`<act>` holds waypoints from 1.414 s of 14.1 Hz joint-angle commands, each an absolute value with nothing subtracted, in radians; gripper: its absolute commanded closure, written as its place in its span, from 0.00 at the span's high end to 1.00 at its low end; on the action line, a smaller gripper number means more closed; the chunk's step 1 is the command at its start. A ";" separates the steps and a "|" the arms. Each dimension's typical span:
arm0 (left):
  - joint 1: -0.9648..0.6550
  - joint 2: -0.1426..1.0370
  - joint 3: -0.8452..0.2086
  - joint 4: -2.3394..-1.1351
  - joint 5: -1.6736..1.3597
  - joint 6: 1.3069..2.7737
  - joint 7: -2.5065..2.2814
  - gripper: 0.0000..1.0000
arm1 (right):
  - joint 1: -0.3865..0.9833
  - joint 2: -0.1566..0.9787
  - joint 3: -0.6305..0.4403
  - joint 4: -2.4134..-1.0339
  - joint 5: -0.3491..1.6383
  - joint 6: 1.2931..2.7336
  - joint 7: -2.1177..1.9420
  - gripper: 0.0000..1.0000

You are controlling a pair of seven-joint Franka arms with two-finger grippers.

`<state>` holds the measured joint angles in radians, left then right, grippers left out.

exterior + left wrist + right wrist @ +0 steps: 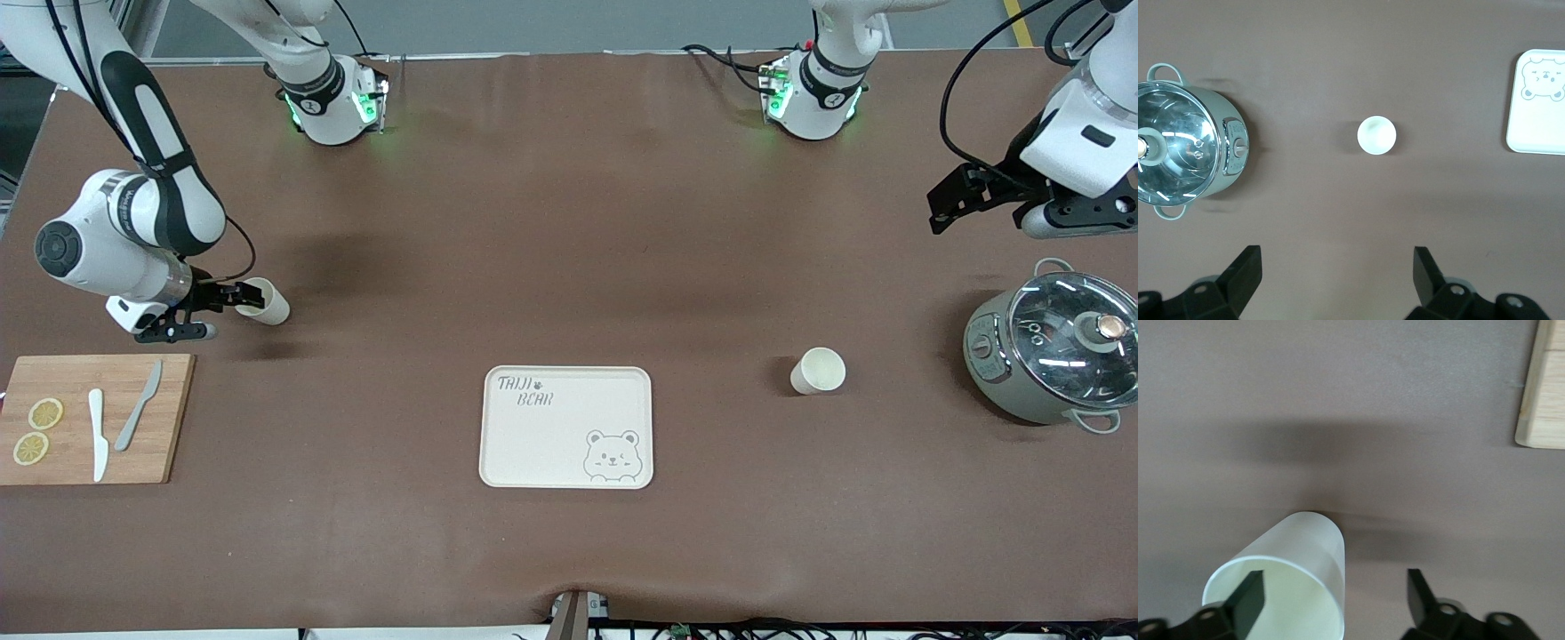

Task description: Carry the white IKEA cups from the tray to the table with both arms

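One white cup point(264, 301) stands on the brown table at the right arm's end, farther from the front camera than the cutting board. My right gripper point(238, 299) is open at its rim. In the right wrist view one finger point(1248, 597) is inside the cup point(1308, 547) and the other finger point(1419, 590) is outside, with the cup wall between them and untouched. The second white cup point(818, 370) stands upright between the tray and the pot. My left gripper point(944, 206) is open and empty, up over the table near the pot. The left wrist view shows this cup point(1377, 135) ahead of the gripper point(1336, 259).
A cream bear-print tray point(566, 428) lies mid-table, nearer the front camera. A wooden cutting board point(93, 418) with two knives and lemon slices lies at the right arm's end. A grey pot with a glass lid point(1053, 347) stands at the left arm's end.
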<state>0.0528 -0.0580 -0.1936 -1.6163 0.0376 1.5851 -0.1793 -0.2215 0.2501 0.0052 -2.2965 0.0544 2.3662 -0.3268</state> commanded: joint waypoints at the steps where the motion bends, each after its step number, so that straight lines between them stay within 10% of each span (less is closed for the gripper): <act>1: 0.080 -0.080 -0.189 -1.625 -0.001 1.575 -0.138 1.00 | -0.242 0.233 0.025 -2.222 0.072 2.222 -0.360 1.00; 5: 0.092 -0.083 -0.189 -1.621 -0.009 1.575 -0.112 1.00 | -0.236 0.242 0.023 -1.950 0.071 1.863 -0.360 1.00; 13: 0.109 -0.083 -0.187 -1.621 -0.005 1.549 -0.106 1.00 | -0.201 0.323 0.021 -1.371 0.017 1.604 -0.368 1.00; 20: 0.109 -0.126 -0.193 -1.680 -0.006 1.583 -0.107 1.00 | -0.186 0.190 0.028 -1.347 0.043 1.422 -0.174 1.00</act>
